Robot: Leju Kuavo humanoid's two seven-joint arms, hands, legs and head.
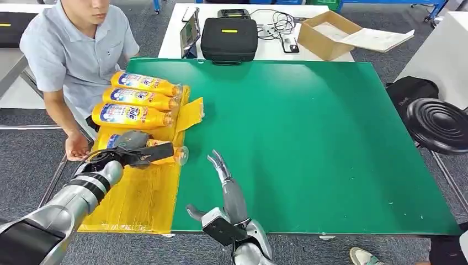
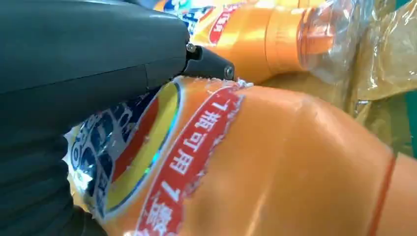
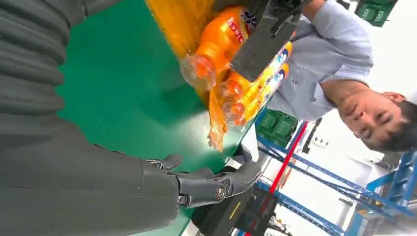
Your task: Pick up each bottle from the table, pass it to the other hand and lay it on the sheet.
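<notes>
Bottles lie in a row on the yellow sheet [image 1: 141, 199] at the left side of the green desk [image 1: 309, 143], all on their sides with their clear caps toward the green surface. Three orange bottles [image 1: 135, 115] rest side by side at the far end of the sheet, touching or nearly touching one another. A fourth bottle [image 1: 160, 152] lies nearest the robot, and the left hand [image 1: 129, 149] is wrapped over it, its fingers [image 1: 157, 153] closed across the label; in the left wrist view the thumb lies against the blue, yellow and red label of this bottle [image 2: 275, 167], with a neighbouring bottle just beyond it. Whether the bottle is resting on the sheet or raised just off it cannot be told.

The right hand [image 1: 226, 199] is over the green surface near the desk's near edge, holding nothing, its fingers [image 1: 221, 165] stretched out and apart, its thumb out to the side.

A person in a light blue shirt [image 1: 77, 49] sits beside the sheet. On the white desk beyond, a black case [image 1: 229, 37] is zipped shut, and an open cardboard box [image 1: 325, 34] holds paper.
</notes>
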